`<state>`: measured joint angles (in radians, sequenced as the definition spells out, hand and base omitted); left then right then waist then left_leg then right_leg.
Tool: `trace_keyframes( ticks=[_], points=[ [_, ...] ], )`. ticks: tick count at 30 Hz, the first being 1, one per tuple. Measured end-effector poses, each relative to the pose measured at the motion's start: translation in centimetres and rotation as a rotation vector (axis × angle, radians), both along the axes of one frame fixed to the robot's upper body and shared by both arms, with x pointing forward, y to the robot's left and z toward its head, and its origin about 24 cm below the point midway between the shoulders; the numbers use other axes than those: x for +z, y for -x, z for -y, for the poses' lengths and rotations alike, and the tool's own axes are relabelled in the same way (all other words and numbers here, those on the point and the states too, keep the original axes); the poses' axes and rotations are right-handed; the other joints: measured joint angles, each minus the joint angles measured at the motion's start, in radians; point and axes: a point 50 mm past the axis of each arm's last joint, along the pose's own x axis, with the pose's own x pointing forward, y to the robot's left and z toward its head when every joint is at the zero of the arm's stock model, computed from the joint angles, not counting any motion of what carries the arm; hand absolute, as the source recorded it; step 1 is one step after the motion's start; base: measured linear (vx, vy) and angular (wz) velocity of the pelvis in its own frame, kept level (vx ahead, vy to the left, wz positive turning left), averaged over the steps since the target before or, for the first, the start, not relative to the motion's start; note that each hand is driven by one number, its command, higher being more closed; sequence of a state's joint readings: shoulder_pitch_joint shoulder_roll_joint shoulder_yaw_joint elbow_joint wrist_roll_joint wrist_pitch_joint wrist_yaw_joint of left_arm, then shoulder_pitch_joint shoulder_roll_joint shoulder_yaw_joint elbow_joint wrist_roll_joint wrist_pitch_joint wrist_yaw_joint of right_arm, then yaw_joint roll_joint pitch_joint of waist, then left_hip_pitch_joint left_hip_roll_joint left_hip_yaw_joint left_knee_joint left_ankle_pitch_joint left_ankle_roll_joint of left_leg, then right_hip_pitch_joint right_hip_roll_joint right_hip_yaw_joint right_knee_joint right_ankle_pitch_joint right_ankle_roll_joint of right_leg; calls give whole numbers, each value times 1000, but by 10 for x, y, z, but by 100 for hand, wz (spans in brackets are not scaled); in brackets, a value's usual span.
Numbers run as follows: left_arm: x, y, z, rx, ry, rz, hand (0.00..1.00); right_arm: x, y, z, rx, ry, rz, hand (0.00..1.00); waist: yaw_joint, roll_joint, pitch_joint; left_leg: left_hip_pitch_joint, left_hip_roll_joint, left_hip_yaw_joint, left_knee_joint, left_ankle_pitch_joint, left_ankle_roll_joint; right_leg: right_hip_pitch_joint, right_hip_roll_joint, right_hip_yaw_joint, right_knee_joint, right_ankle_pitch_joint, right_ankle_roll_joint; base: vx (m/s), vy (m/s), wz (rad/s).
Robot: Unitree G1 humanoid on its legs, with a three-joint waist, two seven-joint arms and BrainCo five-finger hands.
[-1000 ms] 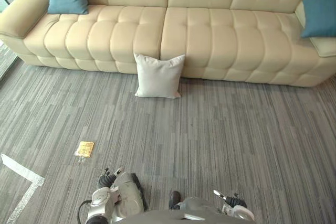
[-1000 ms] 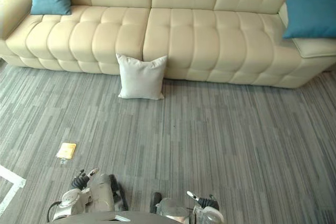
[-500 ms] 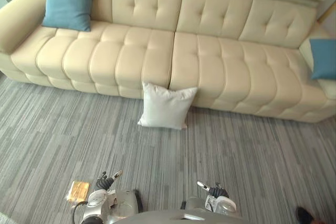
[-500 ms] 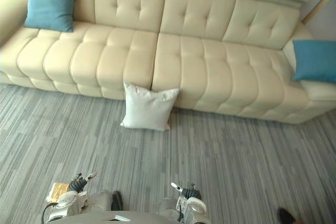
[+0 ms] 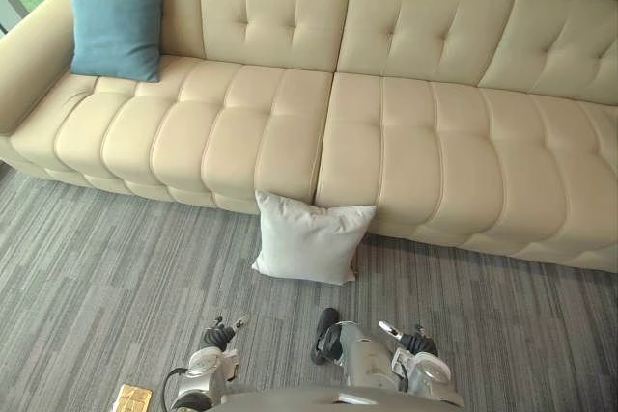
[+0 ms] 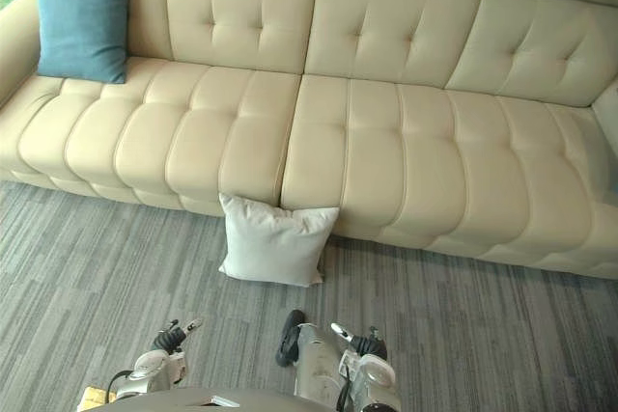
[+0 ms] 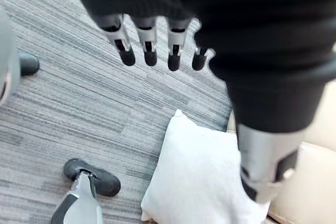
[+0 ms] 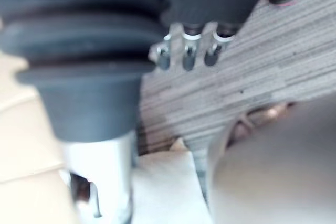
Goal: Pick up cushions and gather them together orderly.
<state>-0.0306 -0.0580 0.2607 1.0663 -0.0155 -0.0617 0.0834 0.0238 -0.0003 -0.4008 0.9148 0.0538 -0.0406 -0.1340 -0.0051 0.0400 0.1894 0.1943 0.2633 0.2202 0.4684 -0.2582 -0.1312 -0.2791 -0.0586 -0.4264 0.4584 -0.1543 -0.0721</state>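
A long cream tufted sofa (image 5: 386,142) runs across the far side of the scene, standing on grey striped carpet (image 5: 97,267). A blue cushion (image 5: 116,23) stands upright on the seat at the sofa's left end, leaning back into the corner where the backrest meets the armrest. A white cushion (image 5: 307,243) sits on the carpet, its upper edge propped against the sofa's front, close to the seam between the two seat sections. It lies well apart from the blue one.

The robot's left hand (image 5: 224,333) hangs low over the carpet, short of the white cushion and slightly to its left. Its wrist view shows the fingers (image 7: 149,40) straight and spread side by side, the thumb (image 7: 262,166) out to one side, nothing between them. The right hand (image 5: 410,343) hovers level with it, to the cushion's right, its fingers (image 8: 189,56) likewise extended and empty. A small yellow object (image 5: 132,398) lies flat on the carpet beside the left arm.
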Motion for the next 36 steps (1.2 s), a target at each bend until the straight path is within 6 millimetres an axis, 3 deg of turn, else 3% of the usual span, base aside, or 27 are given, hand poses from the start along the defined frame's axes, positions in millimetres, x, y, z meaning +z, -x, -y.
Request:
trace_keyframes(
  ticks=[2,4,6,8,10,11,12,13,15,23,27,31,35,36],
  points=[
    [3,-2,-7,63,-1,28,0,-1,-1,-5,44,2,-7,0,9,4,-1,-166,54,-86,439,45,-33,89,45,8,-22,-45,-22,414,-144,-28],
    [4,-3,-11,83,-8,40,0,0,-3,-7,64,4,-5,0,16,6,0,-253,72,-70,572,41,-27,131,67,35,-36,-65,-23,294,-40,-45],
    [7,-7,-14,85,-16,61,0,0,-3,-7,62,2,-6,0,27,4,2,-333,78,-42,590,15,2,174,77,69,-62,-73,-14,337,18,-50],
    [10,-11,-16,93,-20,81,0,-1,-2,-7,47,-8,-7,0,35,-5,8,-392,76,-11,512,-34,27,218,74,101,-101,-65,0,292,87,-46],
    [12,-14,-17,94,-22,95,0,-1,-3,-10,47,-13,-6,0,43,-14,16,-409,59,8,320,-58,30,255,52,129,-116,-60,9,302,184,-38],
    [12,-14,-16,83,-24,96,0,-1,-3,-10,47,-14,-7,0,45,-18,18,-408,47,4,219,-50,31,263,42,139,-117,-59,20,237,228,-32],
    [10,-13,-12,71,-20,86,0,-1,-2,-8,48,-6,-9,0,45,0,6,-398,30,-2,51,35,36,270,38,147,-113,-62,59,225,232,-33],
    [11,-14,-15,57,-31,87,0,-2,-2,-12,50,-19,-11,0,46,-33,0,-371,-14,7,29,39,38,269,13,178,-122,-65,92,218,218,-23],
    [9,-12,-19,40,-47,71,0,-3,-1,-19,50,-39,-11,0,39,-61,-14,-355,-48,30,-2,44,46,275,-18,196,-153,-40,108,177,218,-8],
    [4,-1,-27,34,-59,22,0,-5,-1,-26,60,-50,-14,0,44,-70,-25,-286,-80,91,-86,65,68,315,-41,240,-256,61,130,65,99,-18],
    [2,5,-27,33,-57,2,0,-6,1,-25,55,-54,-24,0,39,-72,-42,-232,-109,113,-241,152,62,310,-39,257,-314,119,131,-51,-39,-18],
    [0,9,-27,30,-58,-11,0,-8,6,-24,56,-54,-44,0,40,-75,-48,-184,-141,109,-359,206,61,316,-45,258,-343,121,131,-122,-40,-6],
    [-2,17,-28,20,-64,-35,0,-10,13,-23,84,-39,-68,0,33,-80,-60,-108,-199,100,-557,325,73,315,-64,254,-371,92,148,-182,-17,3],
    [-3,18,-28,16,-65,-38,0,-10,14,-22,109,-25,-77,0,35,-82,-59,-105,-199,95,-557,331,73,316,-64,254,-364,85,154,-188,0,13]
  ],
)
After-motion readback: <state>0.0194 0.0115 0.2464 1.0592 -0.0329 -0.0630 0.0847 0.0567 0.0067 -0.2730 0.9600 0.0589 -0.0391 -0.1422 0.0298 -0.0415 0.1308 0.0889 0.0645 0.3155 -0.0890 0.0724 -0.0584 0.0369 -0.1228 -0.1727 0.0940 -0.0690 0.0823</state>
